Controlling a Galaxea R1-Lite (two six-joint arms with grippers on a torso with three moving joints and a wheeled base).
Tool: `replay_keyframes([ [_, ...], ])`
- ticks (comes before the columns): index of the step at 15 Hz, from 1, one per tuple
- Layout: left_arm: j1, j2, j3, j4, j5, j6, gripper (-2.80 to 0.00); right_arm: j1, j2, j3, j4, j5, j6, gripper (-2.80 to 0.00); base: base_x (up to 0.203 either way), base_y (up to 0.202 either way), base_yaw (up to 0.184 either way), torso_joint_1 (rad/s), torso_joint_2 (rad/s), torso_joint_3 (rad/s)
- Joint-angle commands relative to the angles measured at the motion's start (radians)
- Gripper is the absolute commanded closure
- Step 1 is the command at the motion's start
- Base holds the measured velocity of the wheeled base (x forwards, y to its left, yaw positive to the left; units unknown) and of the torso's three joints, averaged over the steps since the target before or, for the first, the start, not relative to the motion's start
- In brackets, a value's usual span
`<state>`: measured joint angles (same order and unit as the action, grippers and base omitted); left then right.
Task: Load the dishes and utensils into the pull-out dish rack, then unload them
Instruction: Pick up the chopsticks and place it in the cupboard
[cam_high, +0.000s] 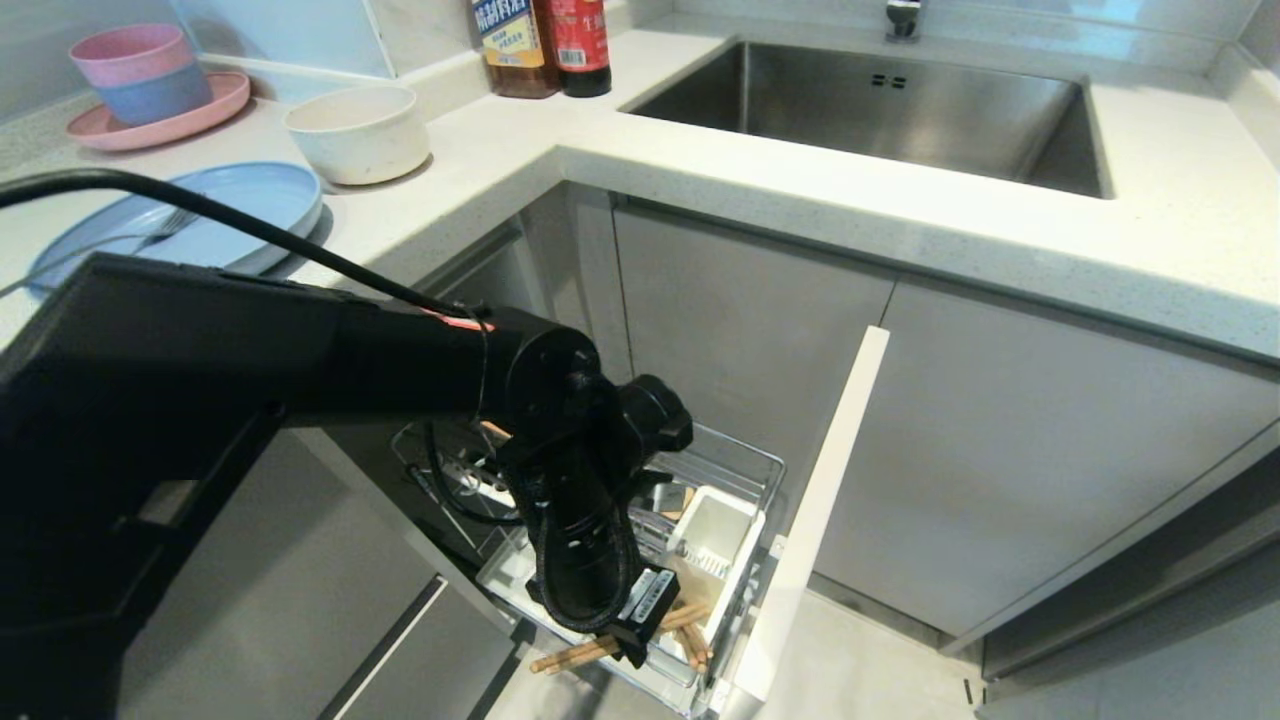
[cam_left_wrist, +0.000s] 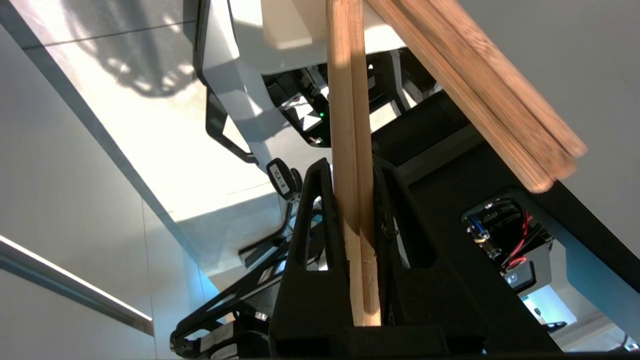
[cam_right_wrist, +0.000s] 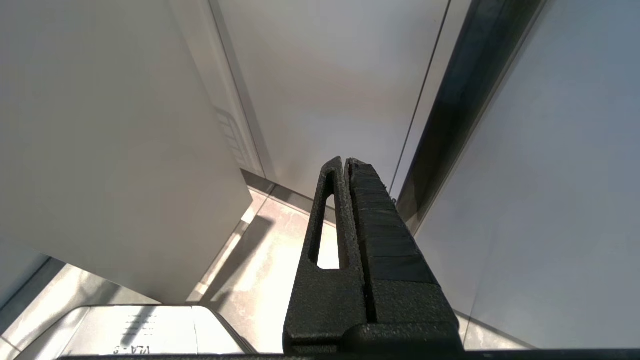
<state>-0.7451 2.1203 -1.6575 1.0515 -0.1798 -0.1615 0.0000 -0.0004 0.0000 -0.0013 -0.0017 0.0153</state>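
my left tool clamps chopsticks | long axis across the fingers | rack just below | right tool pinched empty

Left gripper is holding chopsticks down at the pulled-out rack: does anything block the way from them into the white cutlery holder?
The left gripper is shut on the chopsticks, low at the front of the dish rack. The white cutlery holder sits just behind, top open. Nothing visible stands between, though the arm hides part of the gap.
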Motion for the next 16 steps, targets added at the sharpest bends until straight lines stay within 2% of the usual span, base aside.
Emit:
replay_keyframes([
  [1, 0.0, 0.02, -0.007, 0.007, -0.001, -0.001, 0.0, 0.0, 0.0, 0.002, 0.0, 0.0, 0.0, 0.0, 0.0, 0.0, 0.0, 0.0, 0.0, 0.0],
  [16, 0.001, 0.073, -0.041, 0.01, 0.0, -0.001, 0.0, 0.0, 0.0, 0.002, 0.0, 0.0, 0.0, 0.0, 0.0, 0.0, 0.0, 0.0, 0.0, 0.0],
])
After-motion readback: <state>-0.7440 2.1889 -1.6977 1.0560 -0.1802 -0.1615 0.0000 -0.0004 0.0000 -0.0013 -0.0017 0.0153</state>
